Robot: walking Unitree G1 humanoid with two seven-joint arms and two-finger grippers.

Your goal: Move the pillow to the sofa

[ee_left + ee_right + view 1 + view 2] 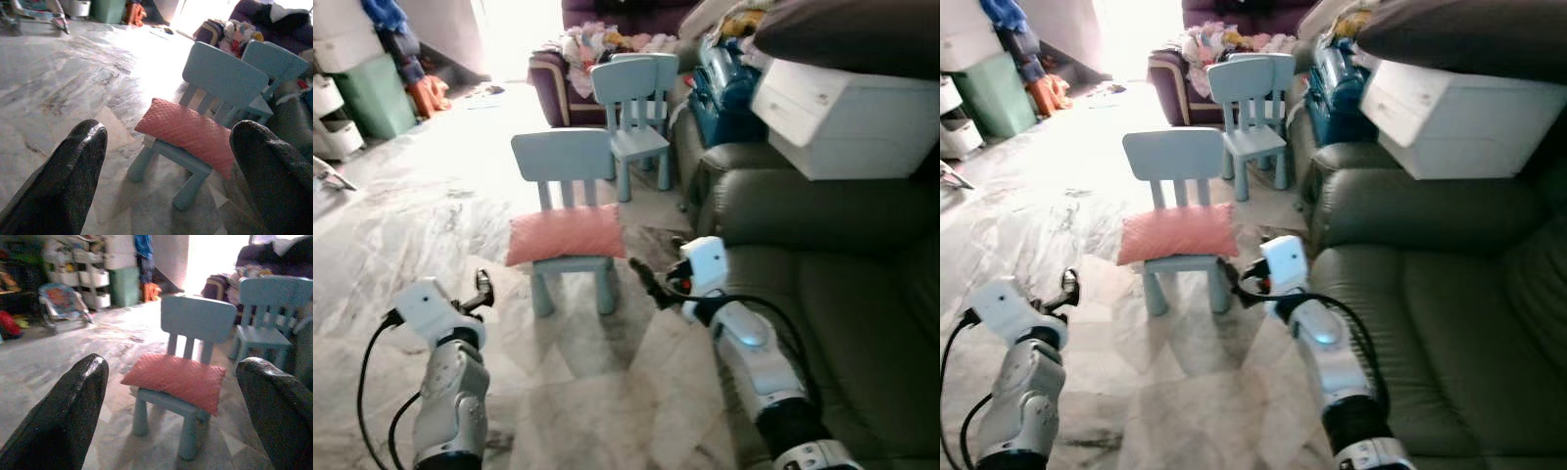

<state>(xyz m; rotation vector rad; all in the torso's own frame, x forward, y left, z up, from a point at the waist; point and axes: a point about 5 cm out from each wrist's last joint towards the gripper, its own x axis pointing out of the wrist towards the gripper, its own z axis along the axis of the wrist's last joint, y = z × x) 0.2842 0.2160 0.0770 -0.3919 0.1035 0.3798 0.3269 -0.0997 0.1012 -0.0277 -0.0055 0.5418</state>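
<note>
Both arms are raised over the marble floor point(411, 225), each silver forearm ending in long black fingers. The left claw point(483, 289) and the right claw point(644, 277) both stand wide apart with nothing between them, as the wrist views show, and each is short of the pink pillow point(566, 233). The pillow lies flat on the seat of a small pale-blue plastic chair point(570, 171), overhanging the seat at both ends; its cover is dimpled and soft-looking, a plump rectangle with pointed corners.

The risk here appears to lie in the light chair: a push from either claw could slide or tip it on the smooth, veined floor, and a one-sided grip on so limp a cushion could let it sag and slip free. The chair's slatted back, just behind the pillow, may also catch a finger reaching too deep.

To the robot's right sits the grey-green sofa point(842, 264), padded and leathery, its near seat bare. Farther along, a white plastic drawer unit point(842, 117) rests on the sofa's arm. Beyond stand a second blue chair point(636, 98) and a heap of laundry point(607, 44).
</note>
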